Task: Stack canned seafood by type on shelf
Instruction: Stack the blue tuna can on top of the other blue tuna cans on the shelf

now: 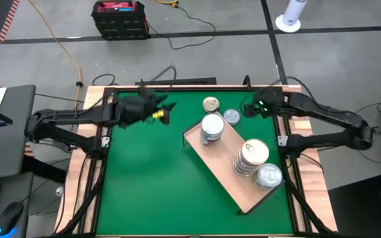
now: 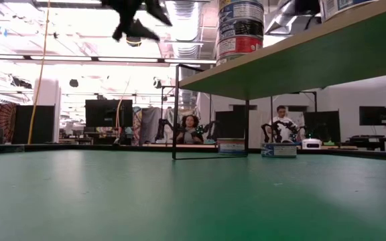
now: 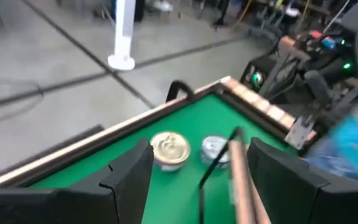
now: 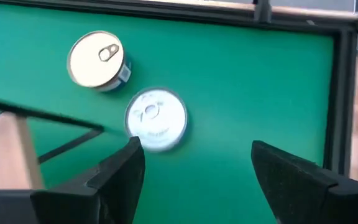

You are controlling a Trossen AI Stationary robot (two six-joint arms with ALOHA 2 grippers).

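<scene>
Shelf [image 1: 225, 173]: light-wood board lying slantwise on the green worktop [image 1: 151, 185].
Stacks: three piles of tins on the shelf [image 1: 211, 127] [image 1: 250, 156] [image 1: 268, 176].
Loose tins: gold-lidded tin [image 1: 210, 104] and silver-lidded tin [image 1: 231, 117] just beyond the shelf's far end.
Right gripper [image 1: 250, 108]: wide, empty, beside the silver-lidded tin.
Left gripper [image 1: 166, 110]: part open, empty, well apart from the shelf.

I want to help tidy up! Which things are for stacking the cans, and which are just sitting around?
For the job: three can stacks, wooden shelf, loose gold can, loose silver can.
Just around: red-and-black box, yellow cable, white stand, computer mouse.
</scene>
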